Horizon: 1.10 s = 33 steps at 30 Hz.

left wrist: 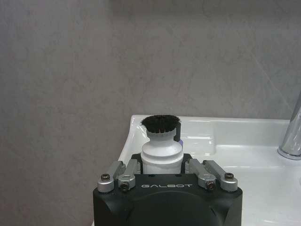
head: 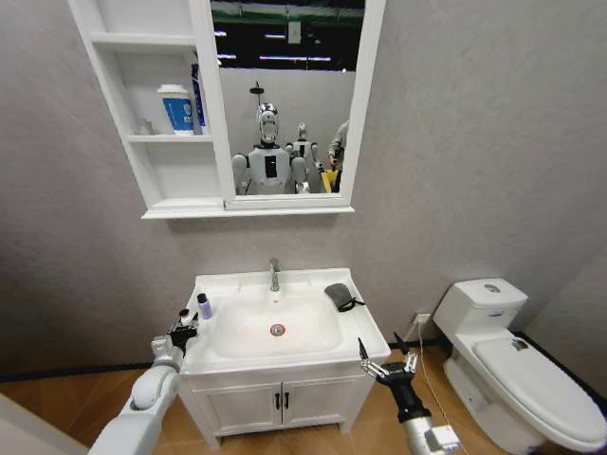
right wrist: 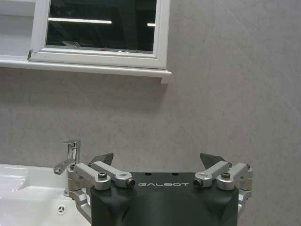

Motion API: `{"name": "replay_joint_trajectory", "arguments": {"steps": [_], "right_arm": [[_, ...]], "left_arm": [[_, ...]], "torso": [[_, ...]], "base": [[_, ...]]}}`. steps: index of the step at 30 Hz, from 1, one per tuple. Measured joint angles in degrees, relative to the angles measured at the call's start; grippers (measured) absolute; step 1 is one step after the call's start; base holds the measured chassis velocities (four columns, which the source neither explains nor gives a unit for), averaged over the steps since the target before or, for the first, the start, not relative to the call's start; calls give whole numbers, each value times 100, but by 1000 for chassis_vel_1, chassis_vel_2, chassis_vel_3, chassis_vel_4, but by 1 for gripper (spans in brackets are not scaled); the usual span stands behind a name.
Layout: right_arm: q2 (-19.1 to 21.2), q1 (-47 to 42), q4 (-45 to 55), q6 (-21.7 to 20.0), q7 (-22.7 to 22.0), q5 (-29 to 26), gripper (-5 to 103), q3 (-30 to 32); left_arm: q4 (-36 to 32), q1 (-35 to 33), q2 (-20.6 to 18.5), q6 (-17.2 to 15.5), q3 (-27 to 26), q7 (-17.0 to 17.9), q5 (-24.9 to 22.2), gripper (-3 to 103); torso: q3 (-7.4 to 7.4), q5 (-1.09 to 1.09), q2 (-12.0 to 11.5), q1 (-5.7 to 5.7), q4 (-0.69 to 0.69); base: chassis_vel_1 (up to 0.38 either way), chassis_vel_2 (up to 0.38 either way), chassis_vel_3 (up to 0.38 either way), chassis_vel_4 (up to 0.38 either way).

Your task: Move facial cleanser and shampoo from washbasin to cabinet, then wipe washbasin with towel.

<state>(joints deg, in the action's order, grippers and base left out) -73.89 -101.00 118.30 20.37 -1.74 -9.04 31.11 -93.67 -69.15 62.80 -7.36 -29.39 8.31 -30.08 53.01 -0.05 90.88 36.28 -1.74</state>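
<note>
My left gripper [head: 183, 328] is at the left rim of the white washbasin [head: 303, 332], shut on a white bottle with a black bristly top [left wrist: 161, 143], which looks like the facial cleanser. A small purple bottle [head: 204, 306], perhaps the shampoo, stands just behind it on the rim. The dark towel [head: 339, 296] lies on the rim's back right corner. My right gripper [head: 384, 360] hangs open and unloaded off the basin's front right corner. The cabinet [head: 142, 140] hangs up on the left, joined to the mirror.
A white tub with a blue label [head: 175, 109] and a blue bottle [head: 196, 95] stand on the cabinet's middle shelf. The chrome tap [head: 274, 274] rises at the basin's back. A white toilet [head: 517, 365] stands to the right. Below is the two-door vanity [head: 280, 403].
</note>
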Motion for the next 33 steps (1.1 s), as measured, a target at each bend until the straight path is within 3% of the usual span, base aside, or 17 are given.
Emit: {"name": "replay_joint_trajectory", "arguments": {"steps": [4,6,7,9,10,12,13,14,16,18,20,24,26,28,31,33], "right_arm": [[1,17,0,-14,-7,-10,100,-7],[1,30,7,-24,-10,-18,100,-20],[1,30,7,-24,-10,-18,100,-20],[-1,31,22,-30,-11,-20,100,-27],[-12,32,32,-31,-11,-20,100,-34],[-16,32,34,-31,-12,-20,100,-34],[-29,31,43,-31,-11,-20,100,-38],[-29,31,43,-31,-11,-20,100,-38],[-36,31,59,-31,-9,-31,100,-38],[-35,31,64,-31,-7,-38,100,-37],[-24,44,76,-32,-2,-67,100,-27],[-3,67,95,-39,1,-99,100,-12],[26,77,133,-52,2,-147,100,33],[33,76,143,-55,5,-158,100,46],[52,43,170,-57,17,-207,100,119],[52,36,172,-57,18,-212,100,131]], "left_arm": [[-301,-57,-185,-1,-18,11,-104,35],[-753,-16,-604,-49,-40,74,-309,35],[-753,-16,-604,-49,-40,74,-309,35],[-1062,83,-1028,-117,-68,155,-561,35],[-1357,258,-1537,-223,-120,266,-932,35],[-1446,327,-1722,-265,-133,302,-1079,35],[-1648,541,-2195,-381,-169,419,-1489,35],[-1648,541,-2195,-381,-169,419,-1489,35],[-1846,901,-2856,-603,-212,480,-2081,35],[-1867,1013,-3026,-658,-212,482,-2222,35],[-1834,1470,-3444,-770,-87,481,-2551,35],[-1677,2136,-3676,-849,207,485,-2805,35],[-1415,3136,-3759,-1022,799,567,-3068,35],[-1326,3432,-3760,-1097,1004,612,-3164,35],[-818,4826,-3688,-1441,2073,638,-3423,35],[-744,4978,-3673,-1475,2195,637,-3429,35]], "torso": [[0,0,0,0,0],[0,0,0,0,0],[0,0,0,0,0],[0,0,0,0,0],[0,2,0,0,0],[0,1,0,0,0],[0,2,0,0,0],[0,2,0,0,0],[0,-1,0,0,0],[0,0,0,0,0],[0,1,0,0,0],[0,1,0,0,0],[0,1,0,0,0],[0,0,0,0,0],[0,1,0,0,-1],[1,1,0,0,-1]], "base": [[0,0,0,0],[0,0,0,0],[0,0,0,0],[0,0,0,0],[0,0,0,0],[0,0,0,0],[0,0,0,0],[0,0,0,0],[0,0,0,0],[0,0,0,0],[0,0,0,0],[0,0,0,0],[0,0,0,0],[0,0,0,0],[0,0,0,0],[0,0,0,0]]}}
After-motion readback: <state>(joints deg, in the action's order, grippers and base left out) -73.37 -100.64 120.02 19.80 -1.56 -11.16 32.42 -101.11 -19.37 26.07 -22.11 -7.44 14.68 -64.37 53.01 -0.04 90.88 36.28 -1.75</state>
